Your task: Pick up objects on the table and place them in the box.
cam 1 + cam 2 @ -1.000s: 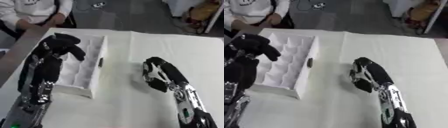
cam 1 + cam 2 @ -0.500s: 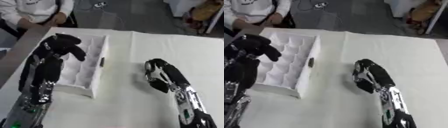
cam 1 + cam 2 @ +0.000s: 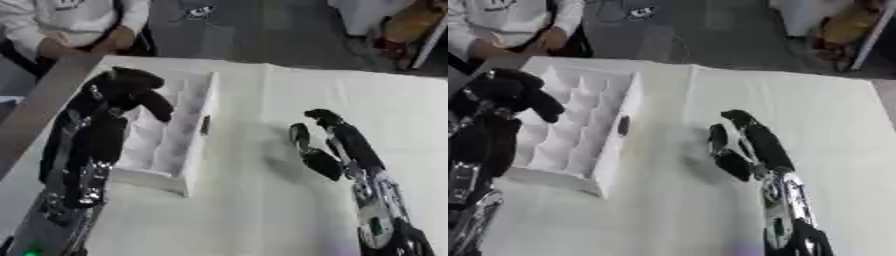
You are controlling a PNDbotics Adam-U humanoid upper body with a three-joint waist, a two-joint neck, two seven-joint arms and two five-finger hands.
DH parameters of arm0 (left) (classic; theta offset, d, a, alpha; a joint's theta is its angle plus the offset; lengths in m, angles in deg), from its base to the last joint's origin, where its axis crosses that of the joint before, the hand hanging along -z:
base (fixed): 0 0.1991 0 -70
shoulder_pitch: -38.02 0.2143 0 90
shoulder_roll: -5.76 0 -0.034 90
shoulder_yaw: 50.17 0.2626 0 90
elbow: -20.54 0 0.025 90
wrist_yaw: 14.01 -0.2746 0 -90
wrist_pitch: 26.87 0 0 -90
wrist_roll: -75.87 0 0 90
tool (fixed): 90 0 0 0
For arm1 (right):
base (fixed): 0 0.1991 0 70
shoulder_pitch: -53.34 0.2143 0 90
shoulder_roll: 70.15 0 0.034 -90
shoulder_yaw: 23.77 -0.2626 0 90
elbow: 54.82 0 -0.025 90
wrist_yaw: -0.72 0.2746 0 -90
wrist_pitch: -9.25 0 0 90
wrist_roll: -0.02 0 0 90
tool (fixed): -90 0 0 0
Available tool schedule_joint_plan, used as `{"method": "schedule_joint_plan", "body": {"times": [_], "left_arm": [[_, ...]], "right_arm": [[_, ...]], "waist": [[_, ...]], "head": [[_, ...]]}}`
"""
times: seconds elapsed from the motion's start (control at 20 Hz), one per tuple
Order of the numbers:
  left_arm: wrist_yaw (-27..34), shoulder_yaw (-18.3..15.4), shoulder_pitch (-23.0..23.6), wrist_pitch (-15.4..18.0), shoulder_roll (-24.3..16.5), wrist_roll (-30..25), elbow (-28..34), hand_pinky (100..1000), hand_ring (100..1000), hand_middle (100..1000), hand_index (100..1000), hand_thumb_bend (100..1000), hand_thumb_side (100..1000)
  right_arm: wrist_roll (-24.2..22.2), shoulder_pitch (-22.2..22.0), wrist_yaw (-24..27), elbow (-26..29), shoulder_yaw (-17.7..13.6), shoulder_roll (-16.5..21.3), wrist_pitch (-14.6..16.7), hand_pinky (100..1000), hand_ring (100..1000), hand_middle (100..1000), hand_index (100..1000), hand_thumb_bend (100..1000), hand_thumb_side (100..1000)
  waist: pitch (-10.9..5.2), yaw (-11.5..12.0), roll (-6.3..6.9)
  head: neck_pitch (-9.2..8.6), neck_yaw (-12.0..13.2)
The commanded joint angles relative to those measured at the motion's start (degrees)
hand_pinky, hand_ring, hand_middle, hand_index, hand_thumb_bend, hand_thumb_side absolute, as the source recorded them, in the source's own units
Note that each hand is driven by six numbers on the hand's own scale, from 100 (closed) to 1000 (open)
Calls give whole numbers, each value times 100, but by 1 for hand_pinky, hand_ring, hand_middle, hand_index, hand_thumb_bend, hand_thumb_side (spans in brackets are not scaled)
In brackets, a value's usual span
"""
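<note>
- The white box (image 3: 179, 135), split into small cells, sits on the left part of the white table (image 3: 262, 210), with a small dark mark on its right outer wall.
- The left hand (image 3: 131, 92) hangs over the far cells of the box, fingers curled downward. Nothing shows between them, though the view is soft enough that a small item could be hidden there.
- The right hand (image 3: 741, 142) rests low over bare table to the right of the box, well apart from it. Its fingers are bent inward; I cannot tell whether they enclose anything.
- No loose object is visible on the cloth, and the cells that can be seen look unfilled, so whatever is being carried is probably inside one of the hands.
- The step in hand looks like a small move over the table by the right hand.
- For a drop into the box, centre the fingers over one cell rather than a divider and lower them close to the rim.
- Open the fingers only when the hand is steady, so the piece does not bounce out.
- Lift straight up afterwards, so the forearm does not nudge the light box sideways.
</note>
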Motion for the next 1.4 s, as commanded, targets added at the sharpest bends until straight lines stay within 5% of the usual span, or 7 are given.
{"method": "schedule_joint_plan", "body": {"times": [0.05,0.5,1.05,1.4], "left_arm": [[33,-11,-19,-15,-114,3,89,564,481,703,791,603,646],[10,19,-83,129,-386,11,89,578,491,707,788,608,643],[-297,540,-167,746,-1942,-357,89,611,508,715,780,595,671],[-431,689,-187,919,-2296,-438,89,623,512,716,779,592,676]], "right_arm": [[0,23,43,106,-12,-48,-24,766,818,886,931,112,775],[-11,13,-249,-91,-105,-72,-115,779,826,897,942,128,792],[128,40,-1033,-725,-278,-18,-226,800,836,907,937,265,872],[431,285,-1593,-1231,-392,56,-245,815,843,920,935,343,883]], "waist": [[-143,-2,18],[-222,-12,56],[-395,-41,222],[-464,1,254]], "head": [[-226,5],[-375,5],[-353,83],[-304,131]]}}
